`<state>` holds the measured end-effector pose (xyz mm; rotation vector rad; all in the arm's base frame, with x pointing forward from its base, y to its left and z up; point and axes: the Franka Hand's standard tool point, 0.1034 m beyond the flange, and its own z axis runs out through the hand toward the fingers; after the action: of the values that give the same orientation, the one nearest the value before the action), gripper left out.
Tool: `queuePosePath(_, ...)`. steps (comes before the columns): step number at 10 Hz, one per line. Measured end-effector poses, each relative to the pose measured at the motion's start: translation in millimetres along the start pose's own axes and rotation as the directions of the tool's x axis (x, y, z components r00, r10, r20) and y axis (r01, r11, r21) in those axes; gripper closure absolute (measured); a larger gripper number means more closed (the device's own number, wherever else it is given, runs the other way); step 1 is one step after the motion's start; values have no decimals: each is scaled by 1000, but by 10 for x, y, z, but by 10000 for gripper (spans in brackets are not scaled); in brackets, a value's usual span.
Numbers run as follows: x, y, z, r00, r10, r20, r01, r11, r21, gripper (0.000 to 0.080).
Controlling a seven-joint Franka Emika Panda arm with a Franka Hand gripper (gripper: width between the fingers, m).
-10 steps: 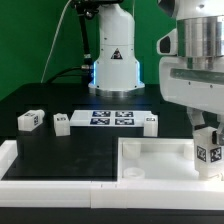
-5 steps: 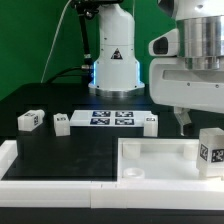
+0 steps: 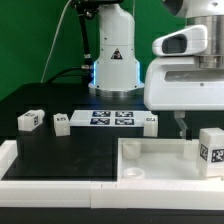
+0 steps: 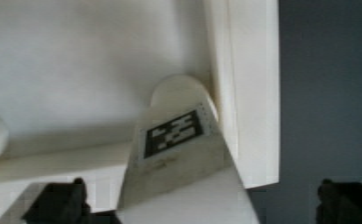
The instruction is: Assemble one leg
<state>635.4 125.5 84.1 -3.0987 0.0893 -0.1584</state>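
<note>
Exterior view is showing the leg [image 3: 211, 150] standing upright in a corner of the tabletop [image 3: 155, 160] on that view's right — just below the gripper [image 3: 196, 122], which is hovering with jaws spread wide, gripping nothing — its seating in the corner hole seems likely, though hidden.

Base [image 3: 112, 32] white, rounded, glossy. Black triangle sticker [image 3: 113, 57] on front. Blue glow [image 3: 98, 72] low on base. Thin dark cable [image 3: 60, 45] hangs off base on exterior view's left. Near housing [image 3: 190, 92] big, white, boxy, with rounded corners. Grey oval patch [image 3: 178, 43] above it. Fingers [image 4: 61, 201] dark, blunt-tipped, blurred in wrist view.
</note>
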Motion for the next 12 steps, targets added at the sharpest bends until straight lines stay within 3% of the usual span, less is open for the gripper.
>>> queuePosePath(2,-3,18,6,977,-214,3,214,977,-6,151)
queuePosePath(5,-1,25,5,974,-225,3,225,974,-7,177)
queuePosePath(6,0,26,5,974,-225,3,225,974,-7,362)
queuePosePath(7,0,26,5,978,-209,3,209,978,-6,362)
queuePosePath(8,0,29,5,981,-191,3,191,981,-7,510)
queuePosePath(9,1,34,5,982,-190,3,190,982,-7,509)
queuePosePath(10,3,40,12,1000,-11,-7,11,1000,5,509)
queuePosePath(12,-5,57,17,928,373,-20,-372,928,16,509)
